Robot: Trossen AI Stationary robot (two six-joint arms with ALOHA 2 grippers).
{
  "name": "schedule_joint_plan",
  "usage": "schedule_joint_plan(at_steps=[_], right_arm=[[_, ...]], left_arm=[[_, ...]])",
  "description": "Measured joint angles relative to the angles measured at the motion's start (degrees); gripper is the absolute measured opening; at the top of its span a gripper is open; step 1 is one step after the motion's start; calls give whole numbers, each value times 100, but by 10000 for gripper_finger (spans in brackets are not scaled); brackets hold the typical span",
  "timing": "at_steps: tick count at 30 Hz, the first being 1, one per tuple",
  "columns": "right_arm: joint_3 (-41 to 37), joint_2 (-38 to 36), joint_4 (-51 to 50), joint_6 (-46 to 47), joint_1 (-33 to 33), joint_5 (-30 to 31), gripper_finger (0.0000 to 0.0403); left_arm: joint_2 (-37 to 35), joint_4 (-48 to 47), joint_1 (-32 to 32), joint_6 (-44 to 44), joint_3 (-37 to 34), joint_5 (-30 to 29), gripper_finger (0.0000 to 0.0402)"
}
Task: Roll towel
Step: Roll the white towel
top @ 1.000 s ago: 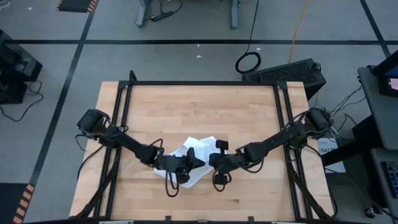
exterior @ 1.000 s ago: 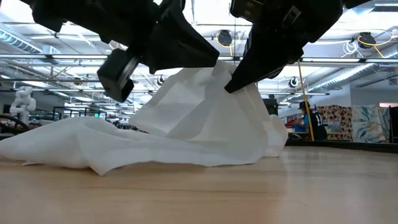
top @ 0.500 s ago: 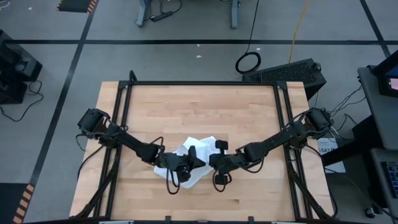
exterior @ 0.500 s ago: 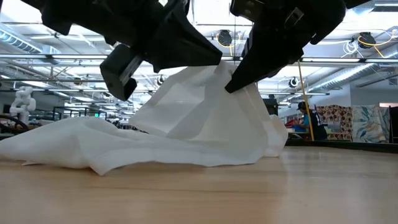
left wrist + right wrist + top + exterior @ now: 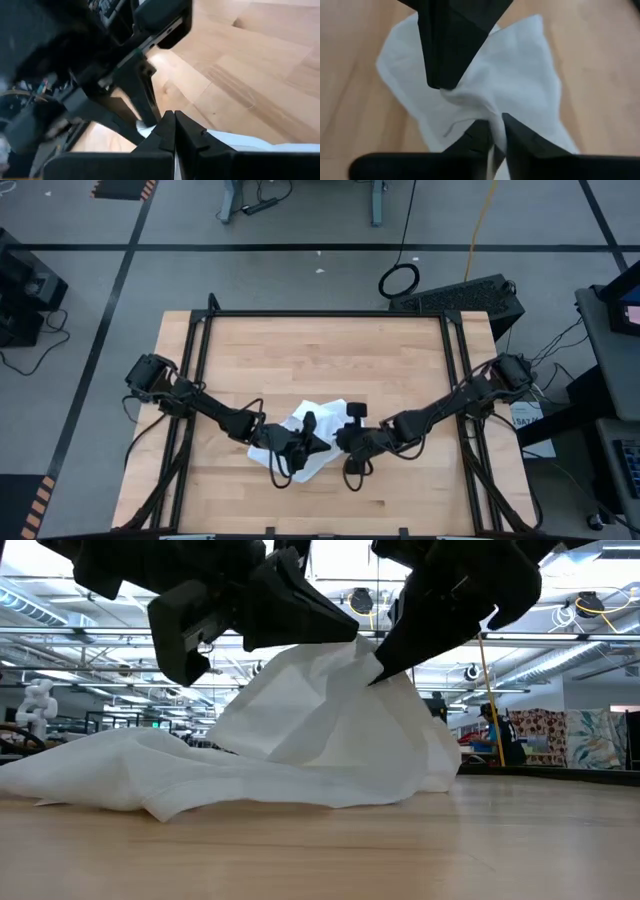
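The left gripper (image 5: 174, 131) is pressing its jaws together on a thin edge of the towel (image 5: 300, 442), with white cloth showing just below and beside its dark tips in its own wrist view. The right gripper (image 5: 494, 131) is pinching a gathered ridge of the same towel between its jaws, which are standing only slightly apart with the fold of cloth filling the gap. Seen from above, the two grippers are meeting nearly tip to tip over the towel, the left gripper (image 5: 308, 442) coming in from the left and the right gripper (image 5: 338, 440) from the right. From the level of the bench, both are holding the middle of the towel (image 5: 300, 740) up into a peak, while its lower folds are lying crumpled on the wood and spreading toward the left of that picture. The towel is sitting a little nearer the front edge of the bench (image 5: 320, 350) than its middle, roughly centred between the two sides. The two dark arms are stretching inward from their bases at the left and right edges of the bench, each low over the wood. A black frame (image 5: 325, 314) is running around the back and sides of the bench. Beyond it, on the grey floor, a coiled black cable (image 5: 399, 280) is lying near a dark case (image 5: 465, 295).
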Motion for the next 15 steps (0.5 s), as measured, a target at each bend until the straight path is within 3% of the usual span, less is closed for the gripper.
schedule_joint_plan(at_steps=[8,15], right_arm=[[0,2,-25,-389,108,555,133],[0,2,-131,-480,120,512,134]], left_arm=[[0,25,120,-731,0,-22,1],[-4,175,177,-1054,0,-26,1]])
